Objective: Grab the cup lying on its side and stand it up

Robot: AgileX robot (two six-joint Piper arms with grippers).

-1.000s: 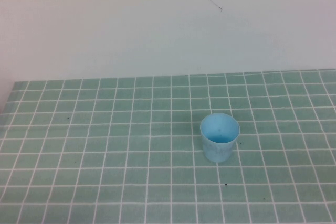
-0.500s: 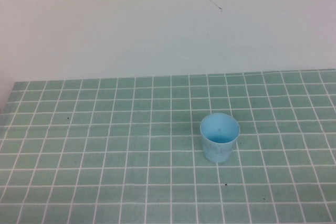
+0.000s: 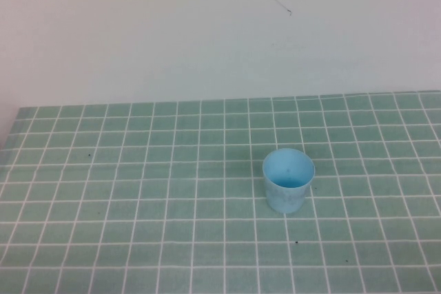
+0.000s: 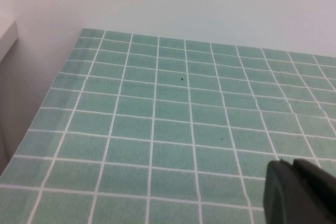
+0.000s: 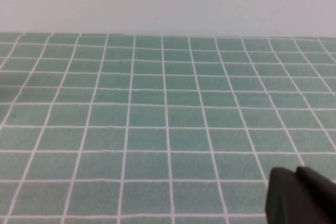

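The small light-blue cup (image 3: 288, 180) stands upright on the green tiled table, mouth up, right of the middle in the high view. Nothing touches it. Neither arm shows in the high view. My left gripper (image 4: 294, 167) shows only in the left wrist view as two dark fingers pressed together, shut and empty, over bare tiles. My right gripper (image 5: 295, 174) shows only in the right wrist view, its dark fingers likewise pressed together, shut and empty. The cup is in neither wrist view.
The green tiled mat (image 3: 138, 197) covers the table up to a plain white wall (image 3: 207, 32) at the back. The mat's left edge (image 4: 52, 85) drops off beside a pale wall in the left wrist view.
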